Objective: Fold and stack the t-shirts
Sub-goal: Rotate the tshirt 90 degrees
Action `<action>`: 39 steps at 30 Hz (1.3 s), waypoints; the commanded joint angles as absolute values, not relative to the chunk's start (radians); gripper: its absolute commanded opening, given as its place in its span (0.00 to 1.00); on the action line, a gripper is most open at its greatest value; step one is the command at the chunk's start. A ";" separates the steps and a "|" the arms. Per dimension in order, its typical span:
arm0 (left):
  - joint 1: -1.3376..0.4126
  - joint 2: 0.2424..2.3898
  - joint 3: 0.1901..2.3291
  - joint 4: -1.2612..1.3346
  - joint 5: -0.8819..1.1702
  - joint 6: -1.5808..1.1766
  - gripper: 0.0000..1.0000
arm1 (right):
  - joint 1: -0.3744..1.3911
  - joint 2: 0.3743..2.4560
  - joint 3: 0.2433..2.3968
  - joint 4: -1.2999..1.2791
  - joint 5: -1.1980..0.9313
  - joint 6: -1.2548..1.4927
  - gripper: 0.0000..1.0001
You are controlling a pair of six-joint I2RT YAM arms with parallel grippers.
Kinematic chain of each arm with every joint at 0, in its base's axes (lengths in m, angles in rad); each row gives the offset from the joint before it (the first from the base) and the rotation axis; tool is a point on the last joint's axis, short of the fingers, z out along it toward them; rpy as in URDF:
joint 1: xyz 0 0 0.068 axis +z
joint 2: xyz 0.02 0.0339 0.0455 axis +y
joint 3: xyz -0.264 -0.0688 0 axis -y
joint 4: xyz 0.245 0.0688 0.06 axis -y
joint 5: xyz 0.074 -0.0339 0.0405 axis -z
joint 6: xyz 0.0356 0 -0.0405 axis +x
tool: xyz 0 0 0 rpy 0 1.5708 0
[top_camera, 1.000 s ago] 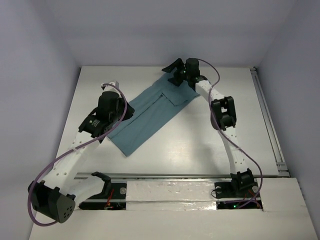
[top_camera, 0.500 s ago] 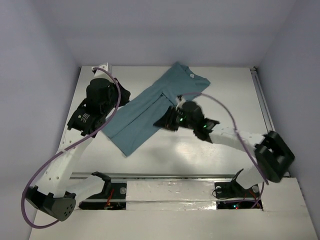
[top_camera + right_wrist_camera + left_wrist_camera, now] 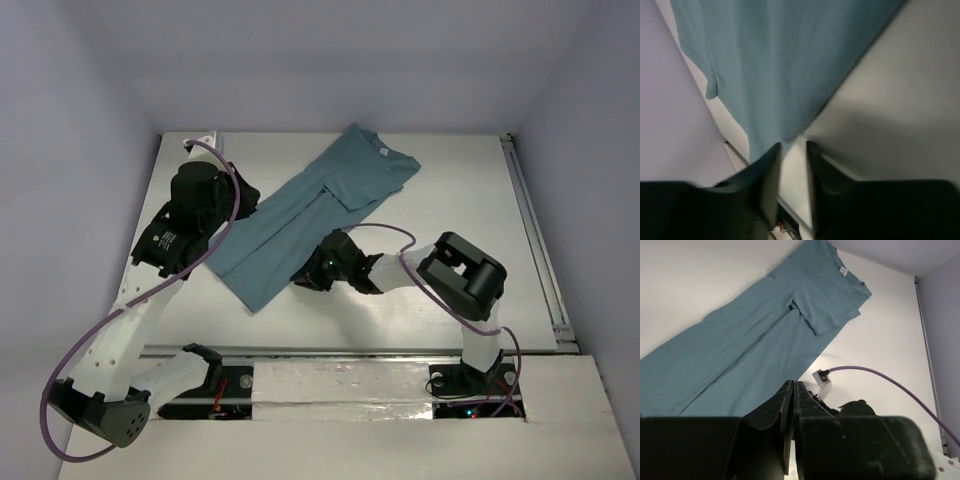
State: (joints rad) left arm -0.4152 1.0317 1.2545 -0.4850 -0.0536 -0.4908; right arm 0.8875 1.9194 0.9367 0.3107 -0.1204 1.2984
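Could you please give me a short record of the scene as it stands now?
shirt: one teal t-shirt, folded into a long strip, diagonal on the table
collar end: far right, white label showing
left gripper: shut, empty, by the strip's left edge
right gripper: jaws slightly apart at the strip's near edge

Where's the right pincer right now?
In the top view, the right pincer is around mid-table, at the t-shirt's long edge on the side nearer the arm bases, toward its hem end.
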 commanded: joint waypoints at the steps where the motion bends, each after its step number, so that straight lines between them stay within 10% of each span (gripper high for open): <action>1: -0.411 1.015 1.224 -0.488 -0.048 -0.469 0.02 | 0.891 2.023 0.949 0.272 -0.031 1.379 0.26; 6: -0.411 1.048 1.207 -0.477 -0.012 -0.468 0.10 | 0.792 1.962 0.820 0.307 -0.047 1.348 0.00; 12: -0.411 1.090 1.155 -0.426 0.040 -0.477 0.15 | 0.637 1.633 0.496 0.191 -0.112 1.132 0.00; 17: -0.411 1.166 1.088 -0.385 0.048 -0.451 0.39 | 0.637 1.274 0.376 -0.200 -0.091 1.069 0.00; 21: -0.402 1.296 1.104 -0.322 0.011 -0.385 0.45 | 0.637 1.063 0.397 -0.423 -0.019 1.094 0.60; 25: -0.391 1.580 1.242 -0.229 -0.020 -0.345 0.45 | 0.618 0.907 0.523 -0.601 0.075 1.059 0.75; 26: -0.381 1.636 1.277 -0.212 -0.006 -0.339 0.45 | 0.618 0.896 0.549 -0.617 0.083 1.042 0.70; 28: -0.368 1.799 1.402 -0.161 0.040 -0.324 0.45 | 0.607 0.890 0.612 -0.646 0.094 1.002 0.19; 30: -0.356 1.914 1.517 -0.169 0.098 -0.330 0.42 | 0.607 0.884 0.635 -0.634 0.083 0.977 0.00; 39: -0.322 2.452 2.153 -0.274 0.282 -0.377 0.47 | 0.607 0.841 0.681 -0.684 0.066 0.936 0.00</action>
State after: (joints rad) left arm -0.3325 2.4100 2.0197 -0.2409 0.1970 -0.3557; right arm 0.6144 0.8608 0.6407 -0.6216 0.0490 0.9699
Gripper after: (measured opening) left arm 0.455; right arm 0.009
